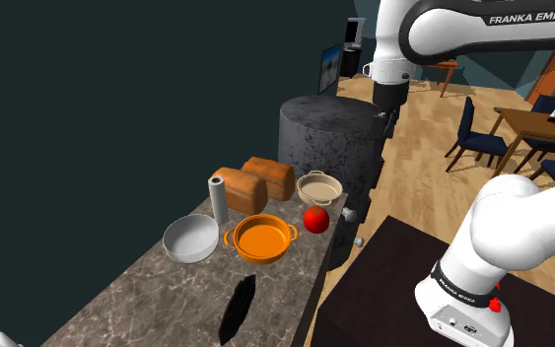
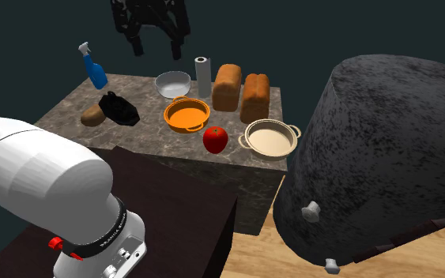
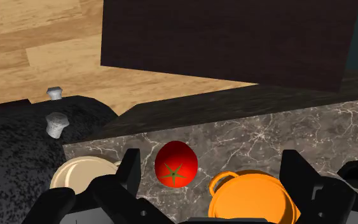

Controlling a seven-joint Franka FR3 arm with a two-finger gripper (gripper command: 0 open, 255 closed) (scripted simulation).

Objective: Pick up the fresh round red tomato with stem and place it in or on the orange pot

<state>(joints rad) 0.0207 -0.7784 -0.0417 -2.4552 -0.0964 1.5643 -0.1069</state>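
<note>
Shoulder view: round red tomato with green stem [image 1: 315, 219] sits on grey marbled counter [image 1: 167, 296], just beside orange two-handled pot [image 1: 261, 239], near cream two-handled pan [image 1: 319, 187]. Second exterior view: black two-finger gripper [image 2: 157, 43] hangs high above counter, well apart from tomato. Wrist view: fingers [image 3: 130, 172] spread wide, clasping nothing; tomato seen between them, untouched.

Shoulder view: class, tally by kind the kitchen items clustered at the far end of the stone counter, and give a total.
Tomato: 1
Orange pot: 1
Beige pot: 1
Pale bowl: 1
Bread loaves: 2
Paper roll: 1
Total: 7
</note>
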